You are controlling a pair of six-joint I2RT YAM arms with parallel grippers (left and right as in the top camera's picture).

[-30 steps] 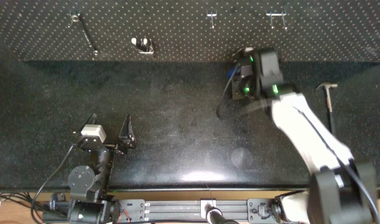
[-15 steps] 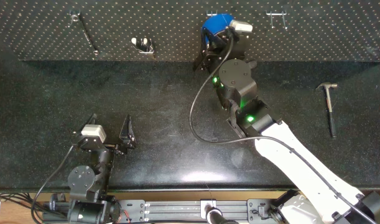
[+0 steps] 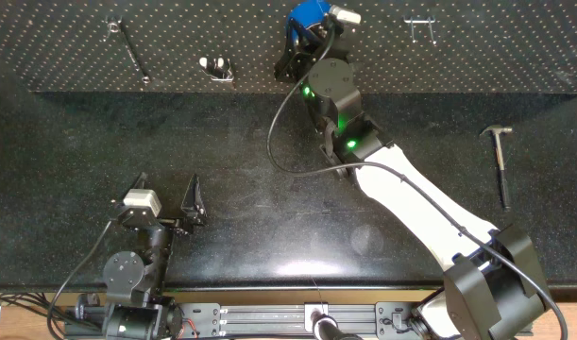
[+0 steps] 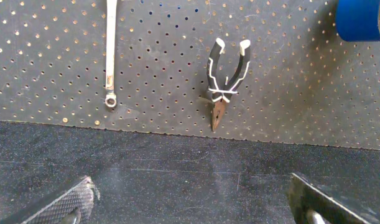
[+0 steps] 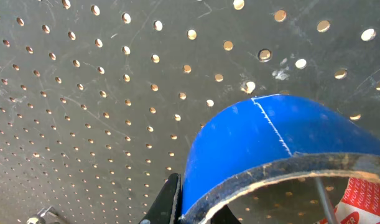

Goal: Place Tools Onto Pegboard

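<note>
The right gripper (image 5: 193, 206), clamped on the blue tape roll (image 3: 305, 13), has swung left and up against the pegboard (image 3: 222, 38) at far centre; hanging it looks imminent; the left gripper (image 4: 190, 203) sits near-left, spread wide, empty.

We see soft overhead light: a pale sheen on the black speckled table (image 3: 297, 264), faint shadow along the dark perforated pegboard (image 3: 231, 38).
</note>
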